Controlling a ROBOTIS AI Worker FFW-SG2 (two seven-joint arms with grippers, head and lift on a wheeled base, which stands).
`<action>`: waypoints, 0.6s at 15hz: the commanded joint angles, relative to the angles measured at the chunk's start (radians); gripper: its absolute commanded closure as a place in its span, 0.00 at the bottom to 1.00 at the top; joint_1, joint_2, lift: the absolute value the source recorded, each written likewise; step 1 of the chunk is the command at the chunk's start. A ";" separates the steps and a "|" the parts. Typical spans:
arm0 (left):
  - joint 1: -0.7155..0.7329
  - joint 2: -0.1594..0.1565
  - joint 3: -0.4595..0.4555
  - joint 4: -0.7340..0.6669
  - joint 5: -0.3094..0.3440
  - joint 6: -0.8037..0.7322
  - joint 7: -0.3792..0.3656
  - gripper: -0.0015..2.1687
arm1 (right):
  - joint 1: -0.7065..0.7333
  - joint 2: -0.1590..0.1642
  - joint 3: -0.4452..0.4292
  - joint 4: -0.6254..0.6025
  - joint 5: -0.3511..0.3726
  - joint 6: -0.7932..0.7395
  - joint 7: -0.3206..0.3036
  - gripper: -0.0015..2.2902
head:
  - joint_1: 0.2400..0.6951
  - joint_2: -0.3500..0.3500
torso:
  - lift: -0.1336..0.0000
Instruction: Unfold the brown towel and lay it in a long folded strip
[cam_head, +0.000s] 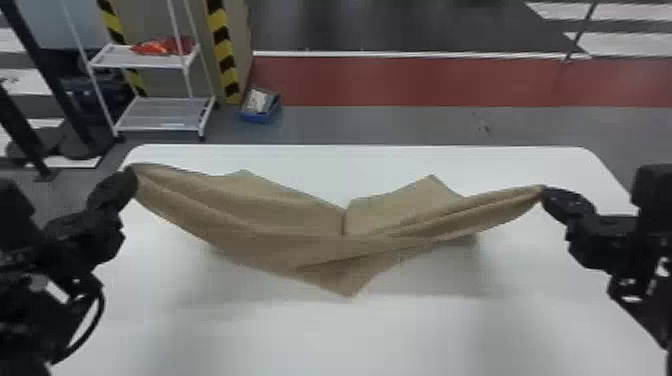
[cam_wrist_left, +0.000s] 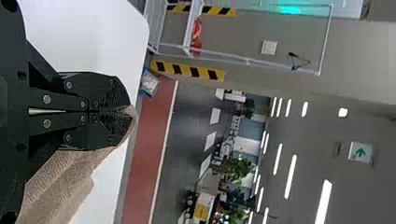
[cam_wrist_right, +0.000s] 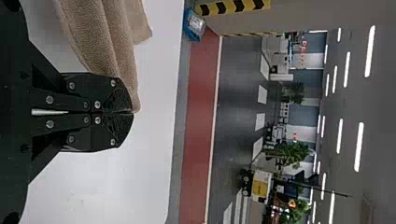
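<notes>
Towel (cam_head: 280, 220), brown, slung between two grippers over the white table (cam_head: 325, 335), its middle sagging in folds and one point hanging toward the near side; whether that point touches the tabletop cannot be told. The left gripper (cam_head: 132, 175) has its fingers closed together on one end of the cloth; the right gripper (cam_head: 544, 193) pinches the opposite end in the same way, at the very tips. Two further peaks of fabric stand out on the far side, with a notch between them. Handling, as judged from the drape: light, soft and limp, with a napped surface that should grip well and suffer little from a firm pinch. Having no stiffness, it will keep its line only under tension, so the present holds at the outer ends are well placed for drawing it straight. Slack would probably let the loose layers bunch or twist. Next step, by inference: spread the ends evenly, lower the cloth to the table, then take the long edge near its corners to fold the strip.
</notes>
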 joint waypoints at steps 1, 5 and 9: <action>0.079 -0.009 0.108 -0.150 0.098 0.104 0.016 0.65 | -0.014 -0.025 -0.030 -0.015 -0.017 0.026 0.000 0.57 | 1.00 0.51 | 0.11; 0.217 -0.055 0.151 -0.377 0.151 0.156 0.062 0.65 | -0.003 -0.042 -0.083 -0.054 -0.057 0.069 0.012 0.57 | 1.00 0.54 | 0.11; 0.230 -0.081 0.142 -0.499 0.135 0.349 0.101 0.65 | -0.006 -0.047 -0.076 -0.038 -0.064 0.078 0.014 0.57 | 1.00 0.48 | 0.11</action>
